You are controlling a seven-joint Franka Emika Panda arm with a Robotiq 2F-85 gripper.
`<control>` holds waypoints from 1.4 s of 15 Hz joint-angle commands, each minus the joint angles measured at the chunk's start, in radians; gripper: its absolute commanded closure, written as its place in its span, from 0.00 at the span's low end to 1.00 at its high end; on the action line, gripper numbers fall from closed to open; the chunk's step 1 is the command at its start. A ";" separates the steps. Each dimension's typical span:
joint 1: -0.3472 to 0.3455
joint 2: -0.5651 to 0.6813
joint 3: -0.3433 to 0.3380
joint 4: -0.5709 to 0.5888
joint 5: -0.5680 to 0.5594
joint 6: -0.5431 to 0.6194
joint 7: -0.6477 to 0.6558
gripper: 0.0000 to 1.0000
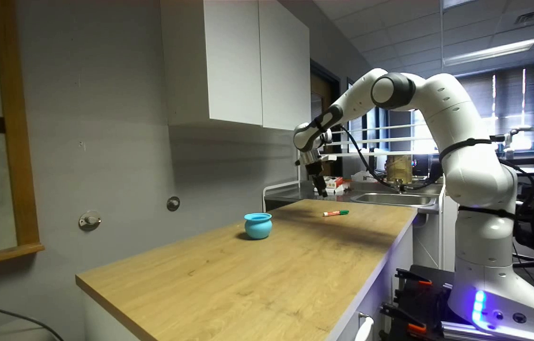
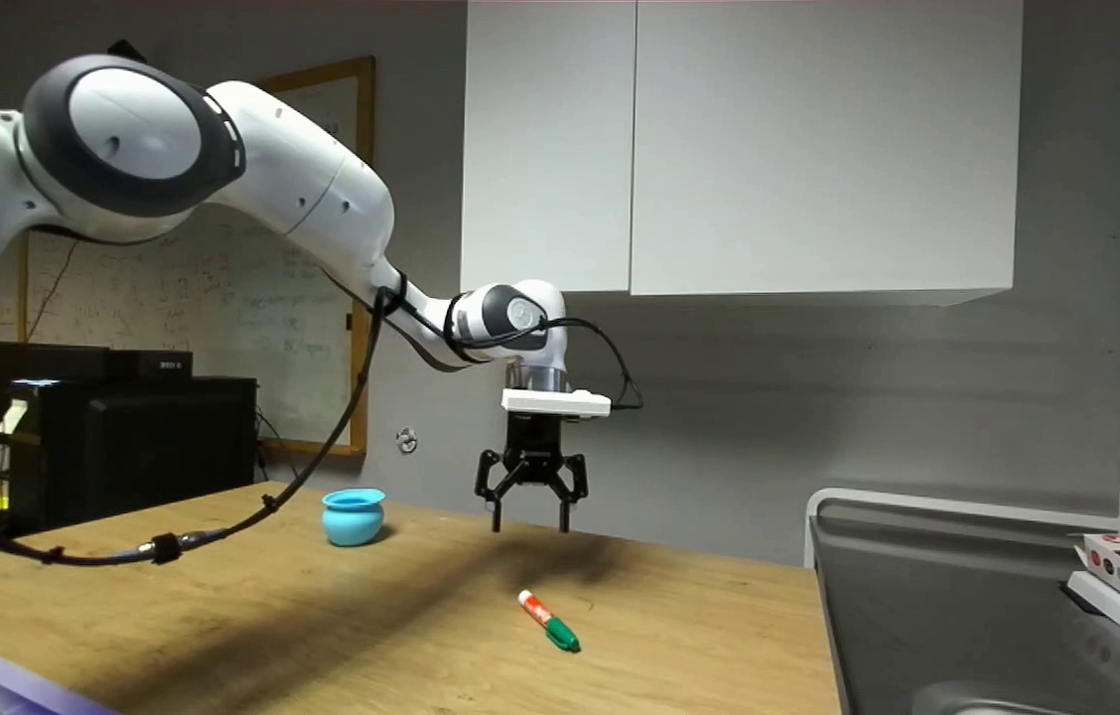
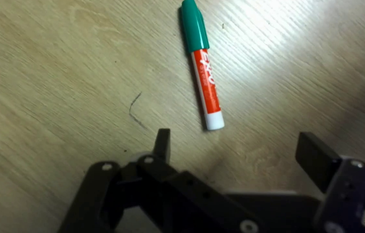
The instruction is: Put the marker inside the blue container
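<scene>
Green, red and white, the marker [image 3: 203, 64] lies on the wooden counter [image 1: 219, 274], upper centre of the wrist view, while the blue bowl [image 2: 352, 521] stands left of centre in an exterior view. The gripper [image 2: 530, 522] hangs above the counter, jaws wide apart, holding nothing, so the approach seems in hand: next, line up over the marker, lower and pinch. The label [image 3: 207, 82] reads EXPO; smaller print beside it is too blurred.

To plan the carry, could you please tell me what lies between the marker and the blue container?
Between the marker and blue container, both exterior views show just bare, partly shadowed tabletop.
</scene>
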 commanded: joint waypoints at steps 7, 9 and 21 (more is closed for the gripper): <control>-0.058 0.127 0.003 0.033 0.042 -0.018 -0.067 0.00; -0.067 0.137 0.004 0.027 0.050 -0.020 -0.068 0.00; -0.073 0.180 0.007 0.040 0.061 0.012 -0.057 0.00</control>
